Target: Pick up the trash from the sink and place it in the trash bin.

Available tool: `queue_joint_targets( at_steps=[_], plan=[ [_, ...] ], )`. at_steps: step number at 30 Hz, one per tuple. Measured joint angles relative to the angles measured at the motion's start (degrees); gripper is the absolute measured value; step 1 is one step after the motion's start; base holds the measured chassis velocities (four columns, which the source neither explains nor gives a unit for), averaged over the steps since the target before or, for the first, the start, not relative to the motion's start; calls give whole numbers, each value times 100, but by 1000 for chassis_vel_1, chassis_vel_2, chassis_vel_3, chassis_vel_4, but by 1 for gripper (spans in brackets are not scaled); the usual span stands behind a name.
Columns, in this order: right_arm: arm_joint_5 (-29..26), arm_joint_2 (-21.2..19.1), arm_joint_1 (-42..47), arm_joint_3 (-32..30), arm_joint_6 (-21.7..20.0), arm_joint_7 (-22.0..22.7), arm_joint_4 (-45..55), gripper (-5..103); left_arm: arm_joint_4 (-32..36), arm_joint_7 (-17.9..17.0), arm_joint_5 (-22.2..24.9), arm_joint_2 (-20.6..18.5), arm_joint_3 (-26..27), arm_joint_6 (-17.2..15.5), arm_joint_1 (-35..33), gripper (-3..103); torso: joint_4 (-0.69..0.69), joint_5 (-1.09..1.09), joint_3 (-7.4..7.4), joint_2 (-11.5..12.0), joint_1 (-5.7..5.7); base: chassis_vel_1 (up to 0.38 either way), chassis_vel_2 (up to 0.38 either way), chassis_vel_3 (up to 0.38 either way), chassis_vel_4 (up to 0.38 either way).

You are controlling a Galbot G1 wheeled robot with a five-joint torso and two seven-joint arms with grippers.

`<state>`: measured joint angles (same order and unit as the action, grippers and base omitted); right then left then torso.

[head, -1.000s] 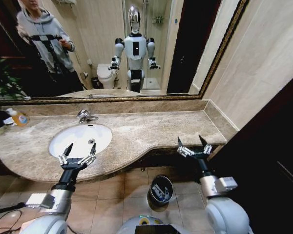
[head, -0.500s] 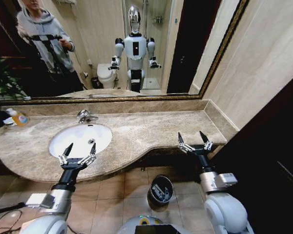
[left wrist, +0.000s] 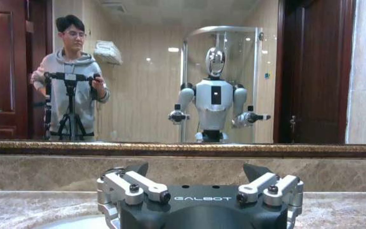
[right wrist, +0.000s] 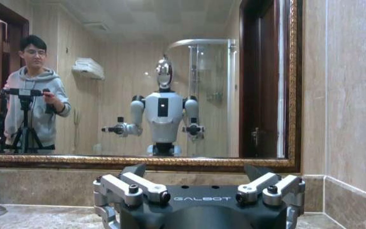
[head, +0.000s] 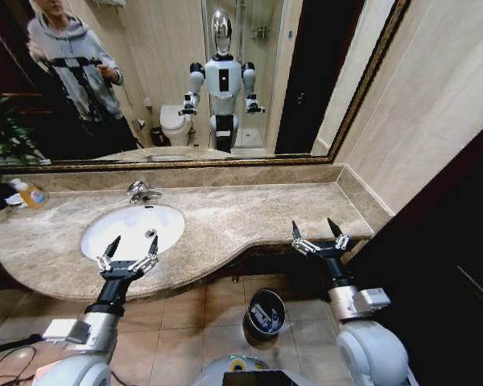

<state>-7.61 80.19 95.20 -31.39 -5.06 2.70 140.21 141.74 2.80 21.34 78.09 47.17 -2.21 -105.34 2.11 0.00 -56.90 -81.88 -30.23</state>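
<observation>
While both grippers' jaws stand spread, the marble counter (head: 249,211) stretches beneath a wide mirror (head: 185,80).

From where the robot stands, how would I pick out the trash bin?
Find the marble counter with the white sink. Look at the tiled floor beneath its front edge, between the robot's arms: the trash bin is the small round black tub with a shiny rim.

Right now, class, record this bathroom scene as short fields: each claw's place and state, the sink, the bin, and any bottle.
left claw: open, at the sink's front edge
right claw: open, by the countertop's right front edge
sink: white oval basin, empty
faucet: chrome, behind the basin
trash bin: black, on the floor below the countertop
bottle: orange liquid, far left
</observation>
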Motion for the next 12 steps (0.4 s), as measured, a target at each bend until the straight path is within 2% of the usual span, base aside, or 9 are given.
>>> queue_joint_targets(
  at_steps=[12],
  plan=[
    [-3,2,0,2,-4,5,-8,100,0,0,0,0,0,0,0,100,0,0,0,0,0,0,0,0,0]
  ],
)
